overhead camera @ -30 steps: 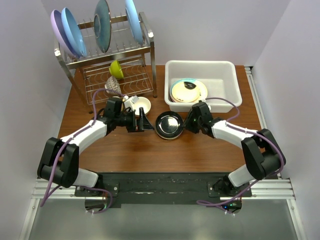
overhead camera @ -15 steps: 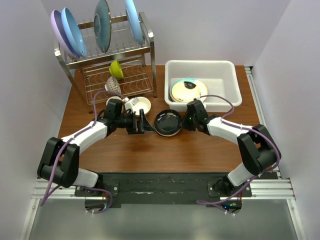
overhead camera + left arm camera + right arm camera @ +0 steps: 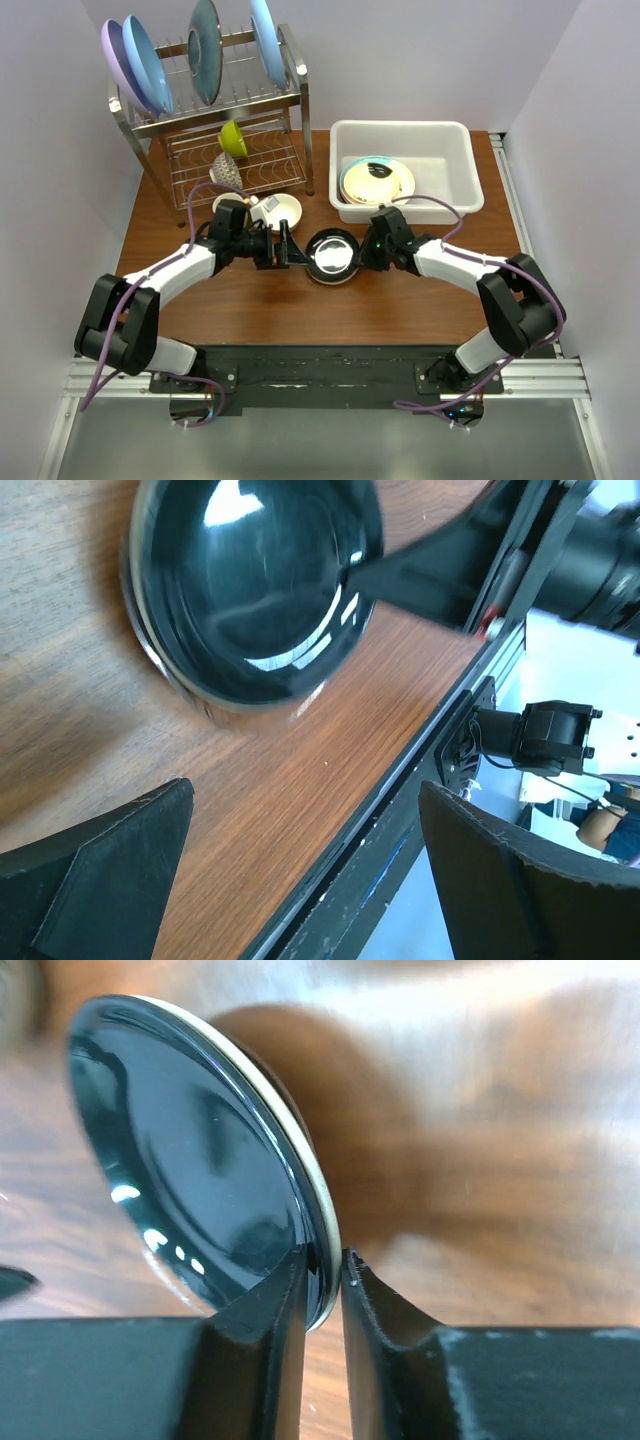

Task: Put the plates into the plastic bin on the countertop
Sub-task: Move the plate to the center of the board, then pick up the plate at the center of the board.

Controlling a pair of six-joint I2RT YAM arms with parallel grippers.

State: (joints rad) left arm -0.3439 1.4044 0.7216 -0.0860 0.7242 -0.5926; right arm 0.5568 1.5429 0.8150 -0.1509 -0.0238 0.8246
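Note:
A glossy black plate (image 3: 335,253) sits on the wood countertop (image 3: 300,305) between my two grippers. My right gripper (image 3: 368,248) is shut on its right rim; in the right wrist view the plate (image 3: 200,1160) stands tilted with its pale edge pinched between the fingers of the gripper (image 3: 322,1258). My left gripper (image 3: 292,246) is open just left of the plate, touching nothing; its wrist view shows the plate (image 3: 255,580) ahead of the open gripper (image 3: 305,792). The white plastic bin (image 3: 400,127) stands at the back right with a teal-and-cream plate (image 3: 377,180) stacked inside.
A steel wire rack (image 3: 240,160) at the back left holds large blue, lilac and dark teal plates (image 3: 205,50) on top and a green cup (image 3: 233,137) below. A small cream dish (image 3: 282,209) lies in front of the rack, close behind my left gripper.
My right gripper has moved left onto the black plate's rim and shut on it. The plate has shifted a little left and tipped up. The left arm has barely moved.

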